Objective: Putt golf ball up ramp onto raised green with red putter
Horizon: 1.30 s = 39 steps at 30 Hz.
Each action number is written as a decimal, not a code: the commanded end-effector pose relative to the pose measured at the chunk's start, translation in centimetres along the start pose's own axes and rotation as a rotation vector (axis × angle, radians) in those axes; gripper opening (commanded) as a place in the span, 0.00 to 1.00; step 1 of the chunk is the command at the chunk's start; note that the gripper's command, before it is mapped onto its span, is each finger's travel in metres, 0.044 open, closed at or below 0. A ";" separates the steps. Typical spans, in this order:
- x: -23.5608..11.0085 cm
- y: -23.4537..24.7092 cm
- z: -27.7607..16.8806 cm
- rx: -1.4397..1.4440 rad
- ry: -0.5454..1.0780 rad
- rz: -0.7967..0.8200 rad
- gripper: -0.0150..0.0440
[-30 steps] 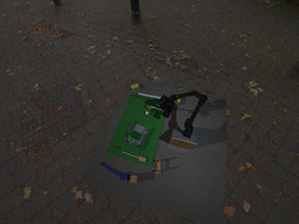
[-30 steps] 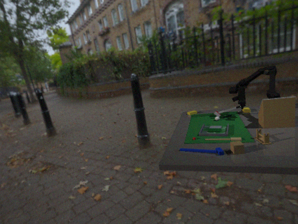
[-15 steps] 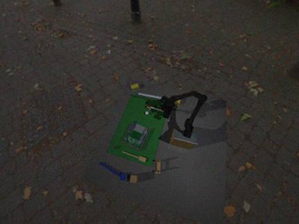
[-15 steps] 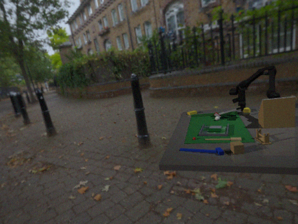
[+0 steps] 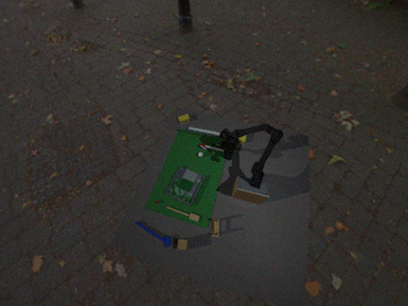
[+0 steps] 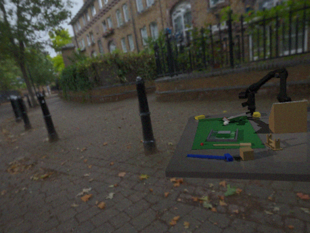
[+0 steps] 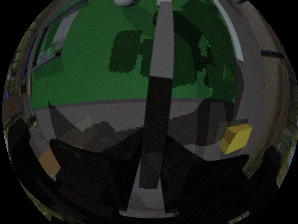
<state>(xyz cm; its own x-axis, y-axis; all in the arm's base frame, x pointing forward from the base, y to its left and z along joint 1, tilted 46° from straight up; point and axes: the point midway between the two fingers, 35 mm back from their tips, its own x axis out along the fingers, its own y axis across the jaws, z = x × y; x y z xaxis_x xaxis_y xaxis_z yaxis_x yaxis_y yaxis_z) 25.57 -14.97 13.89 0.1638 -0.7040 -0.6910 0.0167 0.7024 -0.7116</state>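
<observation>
At edge of green mat (image 5: 177,152) (image 6: 204,129) (image 7: 85,75), pinching red putter (image 5: 214,148) (image 6: 237,116) (image 7: 162,55) by shaft in gripper (image 5: 228,149) (image 6: 251,112) (image 7: 150,133), w/ head near golf ball (image 5: 200,155) (image 6: 226,123) (image 7: 124,2), on side away from ramp (image 5: 192,175) (image 6: 224,131) (image 7: 66,24). Keep grip firm, square face to ramp centerline & hold head low w/o scraping. Then stroke straight thru ball, smooth & mod. speed: enough to climb, prob. not enough to overrun.

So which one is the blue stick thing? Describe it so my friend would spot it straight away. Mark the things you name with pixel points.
Find the green mat (image 5: 168,166) (image 6: 204,126) on the dark platform. Just off its edge, on the side with the wooden mallet (image 5: 194,217) (image 6: 245,144), lies a blue club (image 5: 167,241) (image 6: 229,157), long-handled with a chunky head. The mallet is pale wood and on the mat; the club is blue throughout.
</observation>
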 end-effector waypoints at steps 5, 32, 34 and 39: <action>0.0 -1.3 0.0 0.008 -0.004 -0.007 0.25; -0.2 12.6 -0.1 0.006 -0.001 0.001 0.25; -0.7 12.7 -0.1 0.006 -0.001 0.003 0.25; -3.0 12.8 0.0 0.006 -0.001 0.006 0.25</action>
<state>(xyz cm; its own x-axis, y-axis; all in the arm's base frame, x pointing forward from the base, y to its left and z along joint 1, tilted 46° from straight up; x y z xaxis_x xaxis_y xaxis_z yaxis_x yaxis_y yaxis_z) 25.09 -5.07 5.79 0.1480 -0.7015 -0.6972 0.0115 0.7061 -0.7080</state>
